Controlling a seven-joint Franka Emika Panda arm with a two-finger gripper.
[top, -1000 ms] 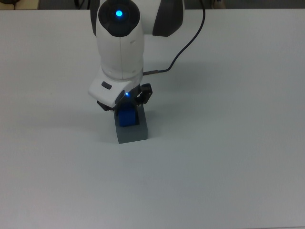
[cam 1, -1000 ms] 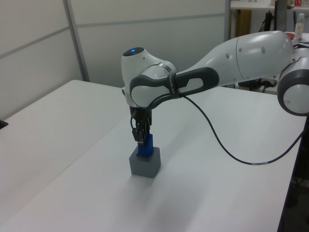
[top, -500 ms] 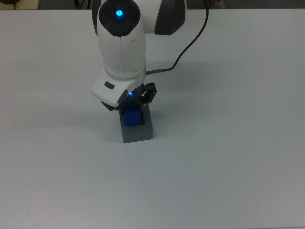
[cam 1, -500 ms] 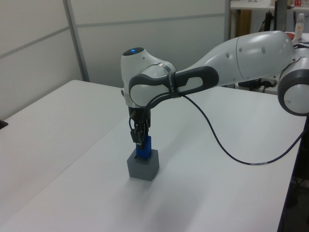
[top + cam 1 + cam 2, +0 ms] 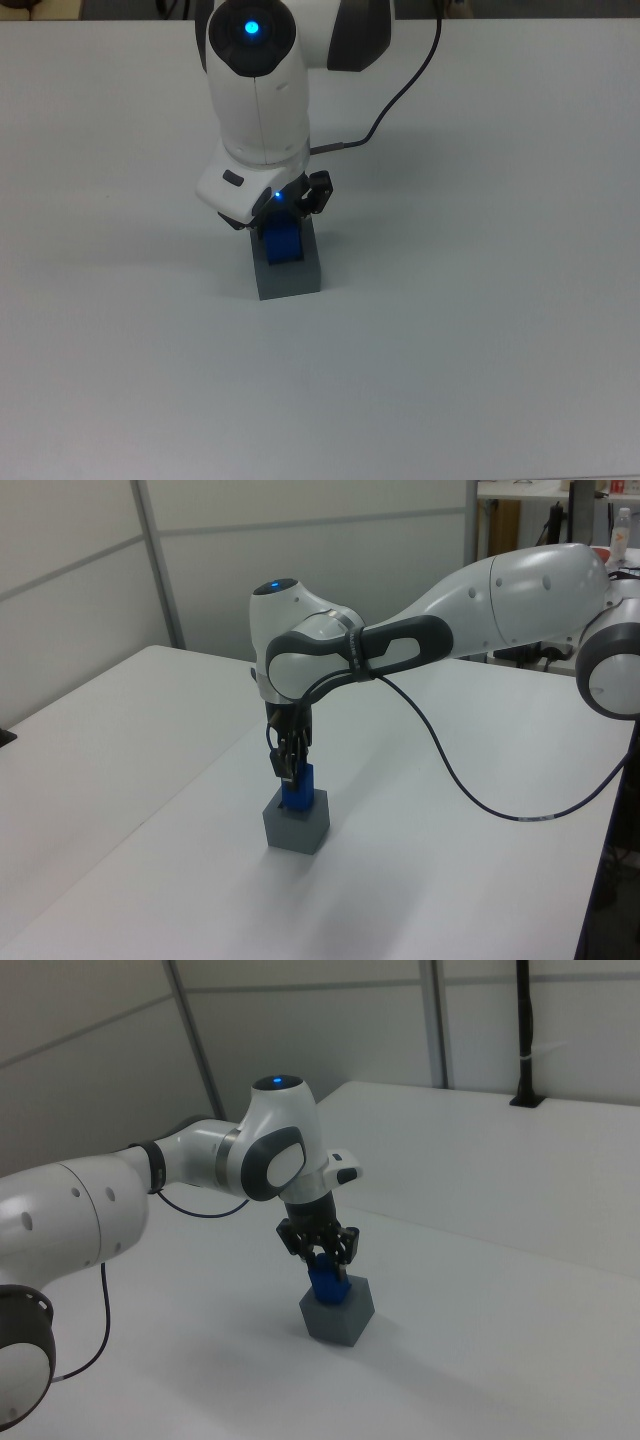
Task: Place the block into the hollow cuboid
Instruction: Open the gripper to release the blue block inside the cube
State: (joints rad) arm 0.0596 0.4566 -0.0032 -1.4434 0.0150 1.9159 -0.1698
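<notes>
End effector (image 5: 320, 1260) is closed on the top of the block (image 5: 283, 243), fingers pinching it from two sides. Block hangs straight below the end effector, long axis vertical, maybe a slight tilt in the right view. Its lower end sits in or at the mouth of the recess in the box (image 5: 290, 271); how deep it has gone I can't tell, since roughly the upper half of the blue shows above the grey rim in the left view.

Key relation: box is directly under the end effector, block and recess look lined up, so what's left is a short straight drop and a release. My read: seating is nearly done. Risk is the block catching on the rim if that tilt is real.

Box stands on the table (image 5: 480, 350), a plain white matte top, with nothing else near the end effector. A black cable (image 5: 390, 110) runs off behind the end effector, well clear of the box.

Room: pale partition walls behind the table; shelving or benches beyond the arm in the left view, far from the work area.
</notes>
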